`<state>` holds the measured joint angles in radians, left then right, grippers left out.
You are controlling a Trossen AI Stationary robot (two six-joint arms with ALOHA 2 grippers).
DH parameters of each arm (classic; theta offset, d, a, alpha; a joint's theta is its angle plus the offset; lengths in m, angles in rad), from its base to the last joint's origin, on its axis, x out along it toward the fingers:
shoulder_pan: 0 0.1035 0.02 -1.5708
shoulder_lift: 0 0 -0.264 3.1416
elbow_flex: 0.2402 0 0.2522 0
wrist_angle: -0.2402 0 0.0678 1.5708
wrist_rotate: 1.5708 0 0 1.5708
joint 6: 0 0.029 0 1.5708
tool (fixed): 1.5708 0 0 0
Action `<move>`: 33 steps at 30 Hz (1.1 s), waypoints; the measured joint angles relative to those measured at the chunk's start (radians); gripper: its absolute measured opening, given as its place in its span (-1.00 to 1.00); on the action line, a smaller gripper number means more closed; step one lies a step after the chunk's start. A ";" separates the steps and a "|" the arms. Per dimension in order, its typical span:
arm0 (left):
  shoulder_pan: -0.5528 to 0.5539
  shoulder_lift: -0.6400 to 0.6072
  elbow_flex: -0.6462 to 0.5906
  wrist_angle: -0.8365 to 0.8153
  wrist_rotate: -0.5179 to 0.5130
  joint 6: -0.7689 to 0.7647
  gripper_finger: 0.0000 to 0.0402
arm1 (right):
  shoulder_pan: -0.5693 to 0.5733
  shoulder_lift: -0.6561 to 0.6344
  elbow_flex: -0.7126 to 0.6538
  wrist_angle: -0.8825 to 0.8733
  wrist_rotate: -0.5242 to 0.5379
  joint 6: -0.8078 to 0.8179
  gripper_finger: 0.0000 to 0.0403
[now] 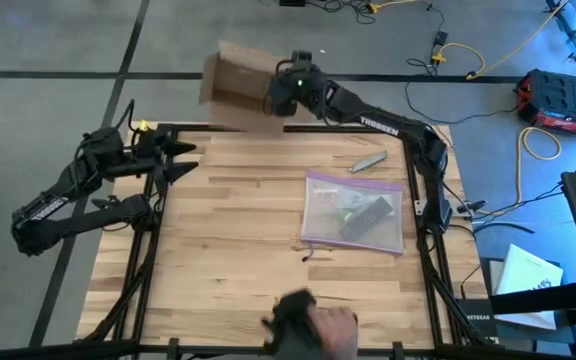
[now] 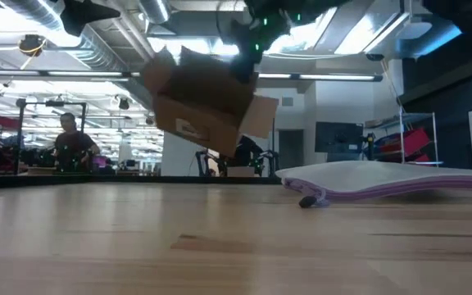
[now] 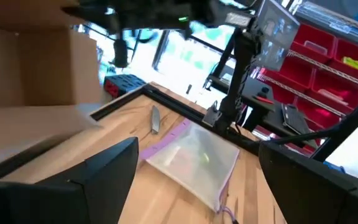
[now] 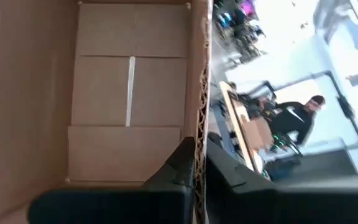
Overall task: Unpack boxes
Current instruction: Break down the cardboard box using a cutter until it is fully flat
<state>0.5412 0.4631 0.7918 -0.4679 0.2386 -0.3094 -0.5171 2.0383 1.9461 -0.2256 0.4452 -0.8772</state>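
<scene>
At the left edge of your table the left arm waits, its left gripper over the rear left corner with its two fingers spread apart and nothing between them, well clear of everything else. Moving right along the far edge, you find the box, a plain brown cardboard box held up in the air beyond the table's rear border; seen from table height it hangs tilted, clear of the wood, with flaps loose and a pale label on its lower side. Your right arm reaches across from the right rear corner to that box, and the right gripper is pinched on one cardboard wall, one finger inside and one outside, the corrugated edge caught between them; its wrist camera looks into the box interior, where only the taped bottom seam shows. Right of centre on the wood lies a clear plastic bag with a purple zip edge, flat on the surface, with dark and green contents you cannot make out. Just beyond the bag, toward the rear right corner, a small grey knife-like tool lies apart from it. At the near edge, a person's hand rests beside a dark object.
</scene>
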 joint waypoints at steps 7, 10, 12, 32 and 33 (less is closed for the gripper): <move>0.000 0.052 0.000 -0.006 -0.005 0.021 0.59 | -0.142 0.137 -0.002 0.171 -0.055 -0.138 -1.00; 0.000 0.082 0.000 -0.006 -0.006 0.005 0.59 | -0.184 0.191 -0.001 0.257 -0.057 -0.245 -1.00; -0.001 0.099 0.000 -0.012 -0.005 0.001 0.59 | -0.205 0.224 -0.001 0.321 -0.057 -0.326 -1.00; -0.058 0.166 0.000 0.014 -0.006 0.045 0.59 | -0.006 0.267 0.000 0.138 0.035 -0.382 -1.00; -0.063 0.158 0.000 0.037 -0.007 0.046 0.59 | 0.023 0.254 0.000 0.105 0.035 -0.364 -1.00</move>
<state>0.4779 0.6213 0.7914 -0.4312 0.2314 -0.2638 -0.4945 2.2928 1.9463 -0.1207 0.4801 -1.2408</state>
